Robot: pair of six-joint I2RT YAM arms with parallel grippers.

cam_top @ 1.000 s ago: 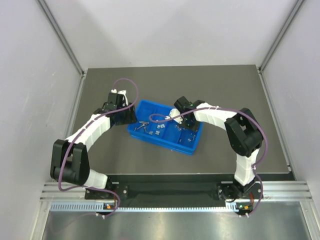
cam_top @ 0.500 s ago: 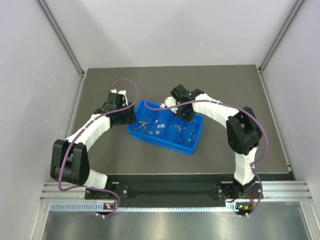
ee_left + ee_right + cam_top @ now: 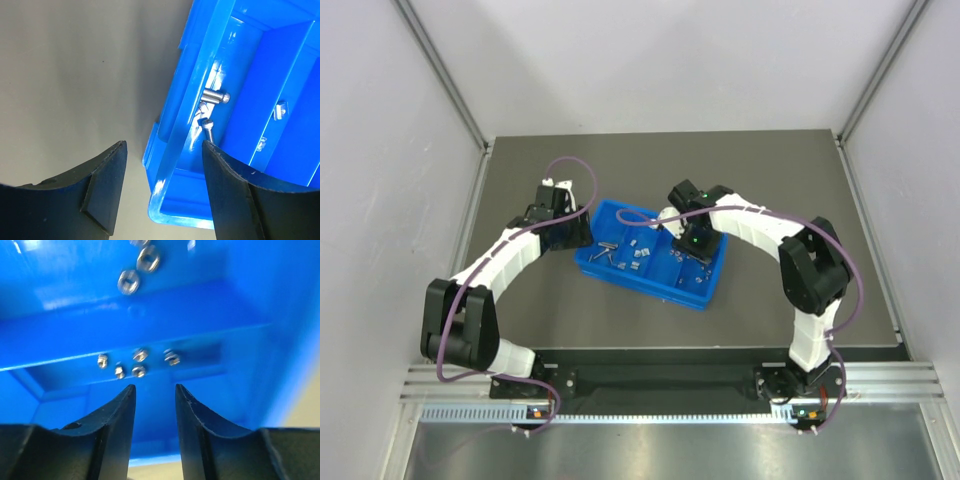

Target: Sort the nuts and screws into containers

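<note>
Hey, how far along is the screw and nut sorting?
Nearly done, it seems. Done: screws lie at the left end of the blue tray, nuts in several other compartments; no loose piece shows on the table. In hand: nothing; the right gripper hangs open over the nuts, the left gripper open astride the tray wall. Left: perhaps a check for mixed pieces; too small to tell.
</note>
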